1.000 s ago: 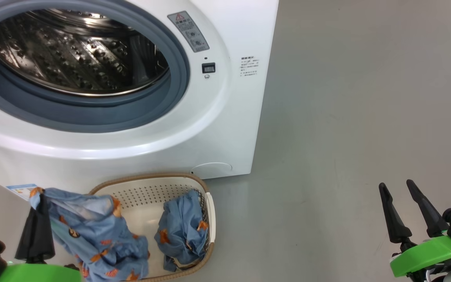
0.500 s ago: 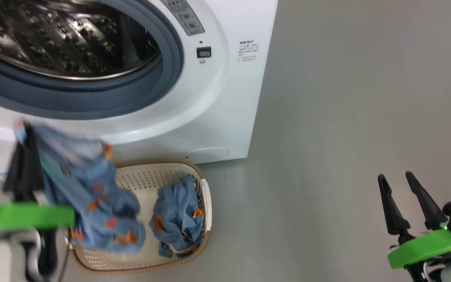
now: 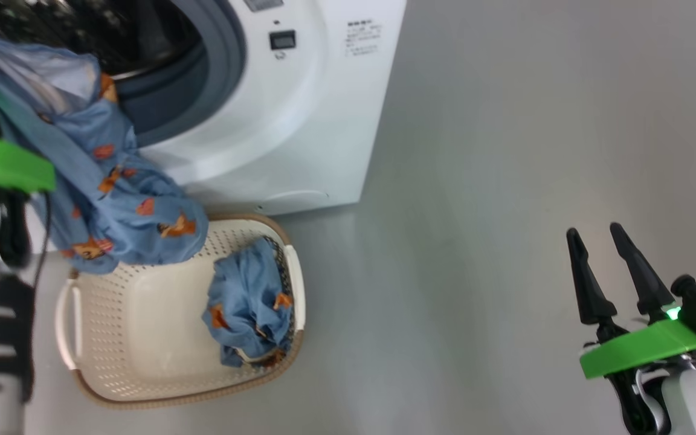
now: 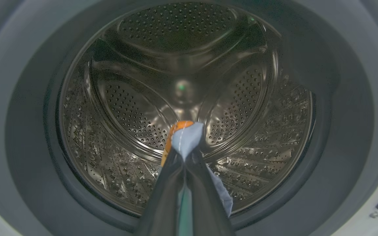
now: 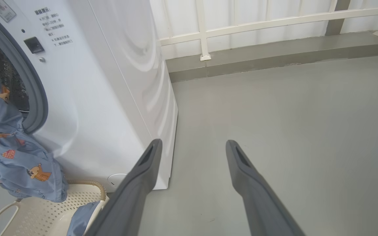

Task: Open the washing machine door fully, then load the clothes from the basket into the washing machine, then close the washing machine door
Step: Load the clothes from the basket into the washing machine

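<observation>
The left end effector (image 4: 183, 157), clamped on a garment (image 3: 106, 181), has risen from the basket (image 3: 136, 326) to the drum (image 4: 126, 98). The right end effector (image 3: 593, 231) stands apart, empty.

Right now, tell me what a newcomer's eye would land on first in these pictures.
First, the blue garment with orange prints, dangling from the shut left gripper in front of the washing machine and its open mouth. Then the shiny steel drum, straight ahead of that gripper. A second blue garment lies crumpled at the right end of the basket, and the right gripper hangs open over the grey floor.
</observation>
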Available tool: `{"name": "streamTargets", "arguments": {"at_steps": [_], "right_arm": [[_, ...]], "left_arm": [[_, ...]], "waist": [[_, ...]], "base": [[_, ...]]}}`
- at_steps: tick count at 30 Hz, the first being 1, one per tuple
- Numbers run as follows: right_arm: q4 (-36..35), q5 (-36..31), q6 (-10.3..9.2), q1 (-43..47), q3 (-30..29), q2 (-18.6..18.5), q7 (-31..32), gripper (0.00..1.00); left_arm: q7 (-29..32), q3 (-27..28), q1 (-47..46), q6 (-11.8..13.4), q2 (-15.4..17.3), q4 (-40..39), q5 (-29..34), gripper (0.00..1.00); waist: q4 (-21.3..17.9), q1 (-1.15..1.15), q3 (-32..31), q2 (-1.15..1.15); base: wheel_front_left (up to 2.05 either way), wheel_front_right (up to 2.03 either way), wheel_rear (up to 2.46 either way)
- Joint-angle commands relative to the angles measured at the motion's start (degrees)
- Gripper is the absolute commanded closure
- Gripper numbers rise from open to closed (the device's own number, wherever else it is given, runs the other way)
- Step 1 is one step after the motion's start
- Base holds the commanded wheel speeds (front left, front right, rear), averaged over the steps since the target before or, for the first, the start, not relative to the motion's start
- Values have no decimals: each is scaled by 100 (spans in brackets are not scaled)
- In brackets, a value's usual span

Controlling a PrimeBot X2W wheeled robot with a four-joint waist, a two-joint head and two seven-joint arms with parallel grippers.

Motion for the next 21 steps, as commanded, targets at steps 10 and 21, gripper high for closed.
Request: {"name": "streamTargets", "arguments": {"at_steps": [10,21], "right_arm": [[-168,61,16,-388,349,72,-27,0],[-217,67,16,-568,532,169,-27,0]], "left_arm": [[-29,-137,-1415,-13,505,1977,92,100],[-29,-334,-2526,34,806,3134,229,100]], "waist": [[-535,0,745,0],[-790,0,1117,0]], "base": [[0,0,0],[0,0,0]]}}
